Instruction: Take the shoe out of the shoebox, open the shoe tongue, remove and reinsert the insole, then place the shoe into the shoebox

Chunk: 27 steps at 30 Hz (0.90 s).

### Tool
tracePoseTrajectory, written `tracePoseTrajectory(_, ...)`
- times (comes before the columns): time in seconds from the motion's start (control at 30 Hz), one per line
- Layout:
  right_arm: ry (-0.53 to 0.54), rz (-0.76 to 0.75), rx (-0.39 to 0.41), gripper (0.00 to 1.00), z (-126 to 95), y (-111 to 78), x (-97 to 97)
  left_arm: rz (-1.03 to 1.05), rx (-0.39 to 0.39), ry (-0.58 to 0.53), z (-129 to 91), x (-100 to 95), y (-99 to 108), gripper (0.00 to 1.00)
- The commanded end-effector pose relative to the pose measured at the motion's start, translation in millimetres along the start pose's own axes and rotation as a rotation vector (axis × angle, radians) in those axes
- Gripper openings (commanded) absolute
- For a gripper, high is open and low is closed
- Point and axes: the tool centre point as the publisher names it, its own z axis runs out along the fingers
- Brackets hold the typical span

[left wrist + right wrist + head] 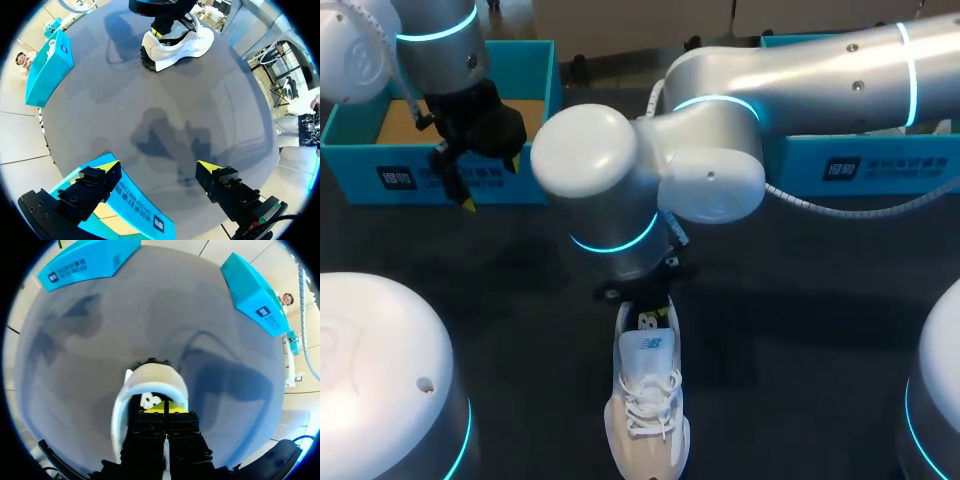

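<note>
A white sneaker (645, 400) stood upright on the dark table (800, 330), well apart from the teal shoebox (355, 170). My right gripper (165, 407) had its fingers drawn together, tips inside the sneaker's opening at the heel. Whether they pinched the insole, I couldn't tell. My left gripper (159, 165) hung spread wide over the shoebox's front wall. The sneaker looked light and soft-sided, so I'd grip its firmer heel collar.
</note>
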Motion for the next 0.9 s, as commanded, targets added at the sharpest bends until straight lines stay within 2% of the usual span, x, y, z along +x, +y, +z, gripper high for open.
tracePoseTrajectory(0.03, -0.017, 0.189, -0.044, 0.0, 9.6, -5.2, 1.5, 0.0, -0.002, 0.001, -0.2, 0.1, 0.2, 1.0)
tracePoseTrajectory(0.47, -0.031, 0.154, -0.045, 0.0, 52.1, -5.5, 8.3, 0.0, -0.002, 0.001, -0.2, 0.1, 0.2, 1.0)
tracePoseTrajectory(0.6, 0.013, 0.144, -0.05, 0.0, 61.2, -1.1, 14.0, 0.0, -0.002, 0.001, -0.2, 0.1, 0.2, 1.0)
tracePoseTrajectory(0.73, 0.04, 0.131, -0.065, 0.0, 54.6, 5.9, 19.3, 0.0, -0.002, 0.001, -0.2, 0.1, 0.2, 1.0)
tracePoseTrajectory(0.9, -0.004, 0.143, -0.072, 0.0, 31.3, 9.5, 13.5, 0.0, -0.002, 0.001, -0.2, 0.1, 0.2, 1.0)
